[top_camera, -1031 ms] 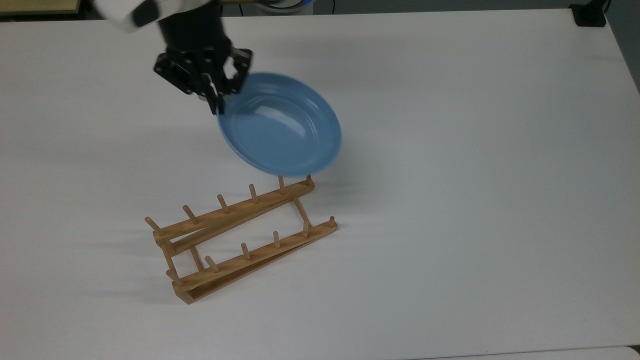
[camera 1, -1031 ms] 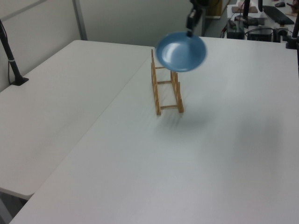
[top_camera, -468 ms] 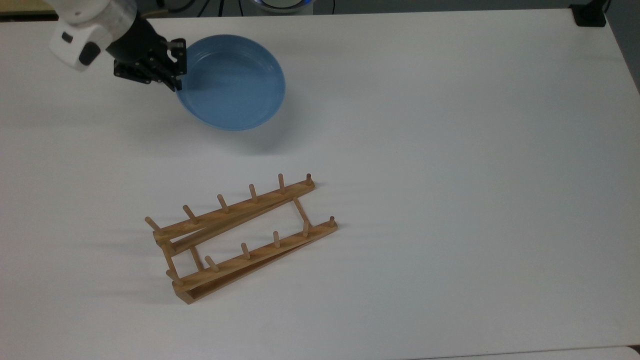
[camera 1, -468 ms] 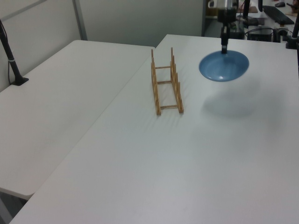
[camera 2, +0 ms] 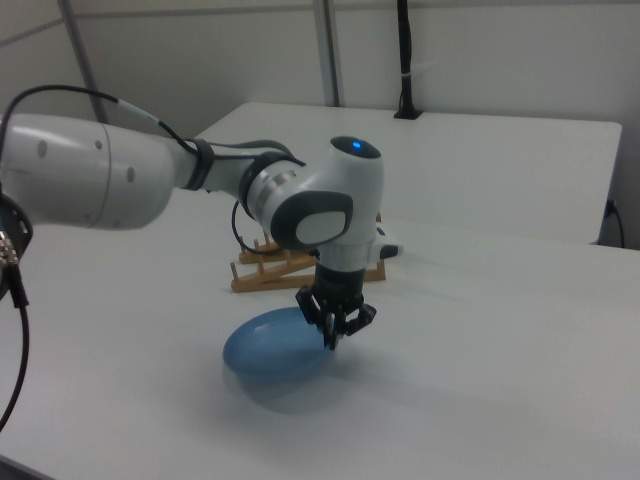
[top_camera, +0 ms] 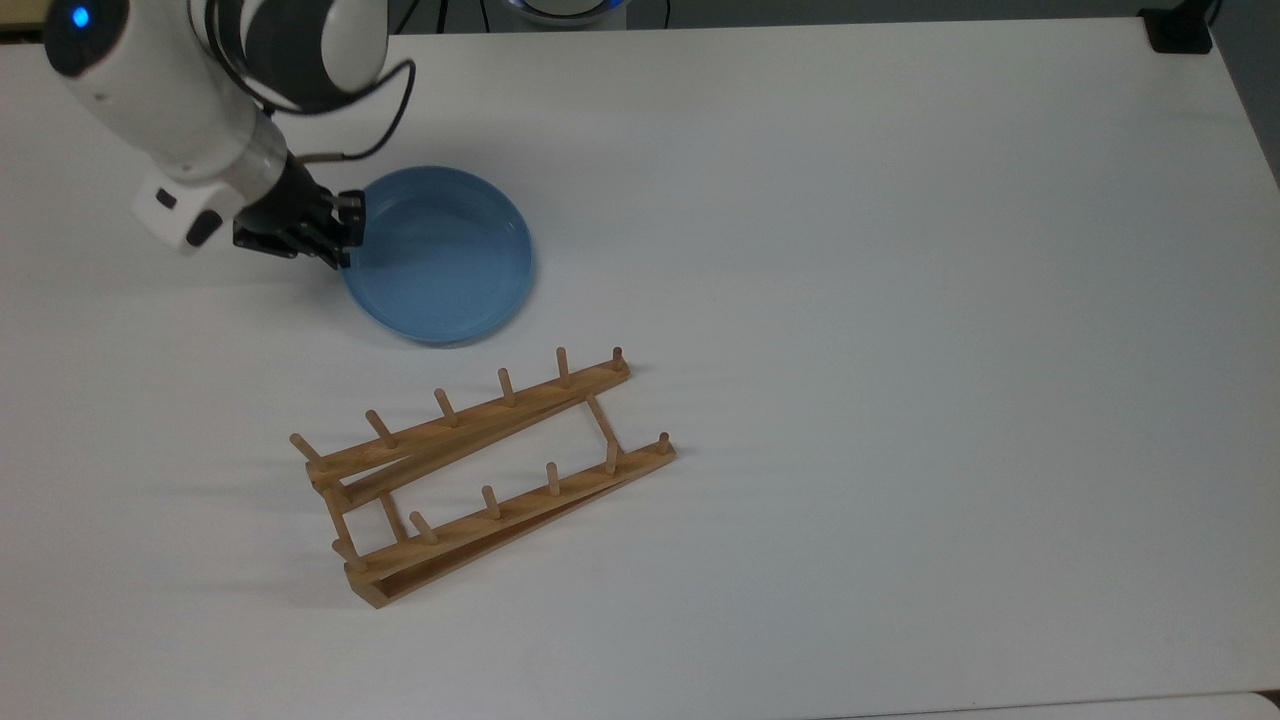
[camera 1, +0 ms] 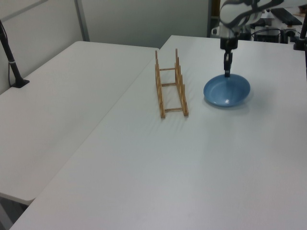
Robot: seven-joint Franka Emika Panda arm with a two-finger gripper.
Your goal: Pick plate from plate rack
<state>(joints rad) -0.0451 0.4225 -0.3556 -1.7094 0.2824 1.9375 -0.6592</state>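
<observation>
Upper left of the top view, table (top_camera: 900, 300): carrying everything, white.
Plate rack (top_camera: 480, 470): lying lower centre, slots unoccupied, well apart from gripper.
Plate (top_camera: 440, 255): held tilted beside the rack, extending rightward from gripper.
Gripper (top_camera: 345, 230): pinching the plate's left rim, fingers nearly closed.
Obstruction: nothing standing between.

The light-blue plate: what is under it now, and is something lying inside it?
Under the round glossy light-blue plate is the white table; contact there is hidden. Inside, nothing lies. The black gripper pinches its rim.
</observation>
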